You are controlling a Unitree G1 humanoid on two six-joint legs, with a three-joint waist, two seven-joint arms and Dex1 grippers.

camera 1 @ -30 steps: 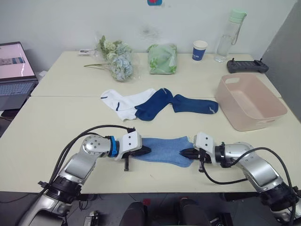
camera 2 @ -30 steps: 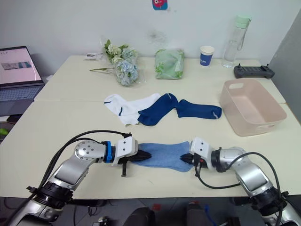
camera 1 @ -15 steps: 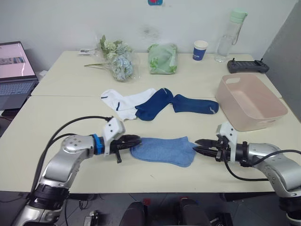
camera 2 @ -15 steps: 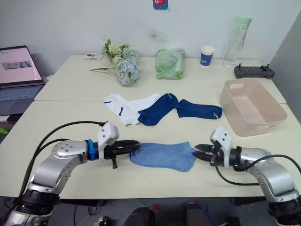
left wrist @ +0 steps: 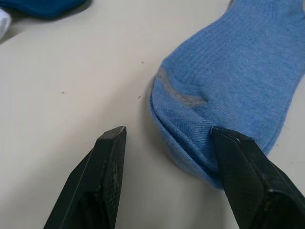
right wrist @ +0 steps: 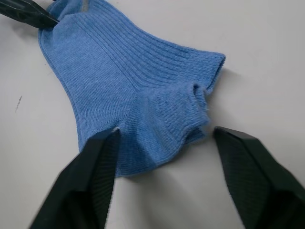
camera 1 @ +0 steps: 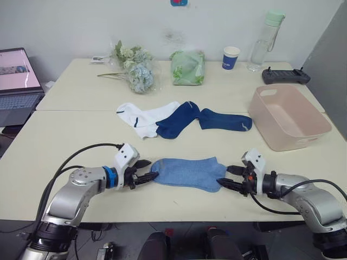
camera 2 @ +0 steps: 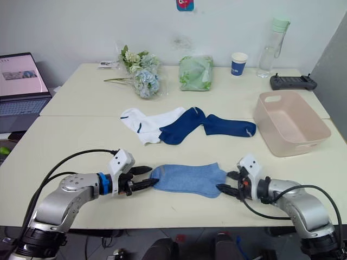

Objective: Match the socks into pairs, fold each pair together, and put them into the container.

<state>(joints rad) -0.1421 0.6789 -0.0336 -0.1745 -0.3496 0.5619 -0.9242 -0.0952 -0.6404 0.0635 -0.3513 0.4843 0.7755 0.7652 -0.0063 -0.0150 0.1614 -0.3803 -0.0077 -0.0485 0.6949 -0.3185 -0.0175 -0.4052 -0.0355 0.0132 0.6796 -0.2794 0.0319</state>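
On the near table edge, the left gripper (camera 1: 145,173) stands spread wide at the toe end of the light blue socks (camera 1: 187,173), one finger (left wrist: 238,167) touching the fabric. The right gripper (camera 1: 228,177) gapes at the cuff end, gripping nothing. These ribbed socks lie flat, stacked together.

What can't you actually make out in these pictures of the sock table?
- Light blue socks: whether this is one or two stacked; the top layer hides any beneath, though the left wrist view shows a doubled edge.
- White socks: the navy sock overlaps one end.
- Pink container: its near wall hides part of the floor.
- Laptop: cut off by the frame edge.
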